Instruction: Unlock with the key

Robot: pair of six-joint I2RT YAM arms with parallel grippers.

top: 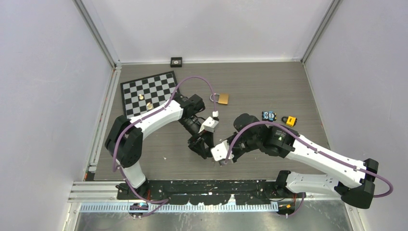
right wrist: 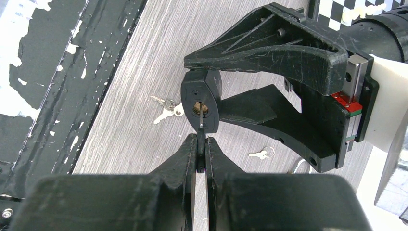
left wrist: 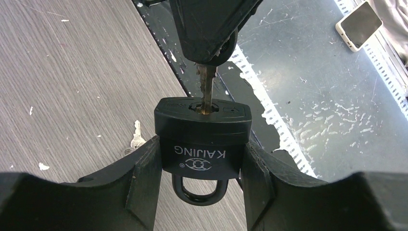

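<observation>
My left gripper (left wrist: 201,168) is shut on a black padlock (left wrist: 202,132) marked KAIJING, its shackle closed and pointing toward the wrist. The padlock also shows in the right wrist view (right wrist: 201,101), held above the table. My right gripper (right wrist: 201,144) is shut on a key (right wrist: 200,144) with a black head. The key blade (left wrist: 207,89) sits in the padlock's keyhole. In the top view the two grippers meet near the table's front middle, left gripper (top: 202,144) and right gripper (top: 222,155).
Loose small keys (right wrist: 166,107) and another key (right wrist: 261,154) lie on the wooden table under the grippers. A brass padlock (top: 221,98), a blue padlock (top: 269,115), a yellow padlock (top: 289,120) and a checkerboard (top: 148,91) lie farther back. The black front rail (top: 211,185) is close.
</observation>
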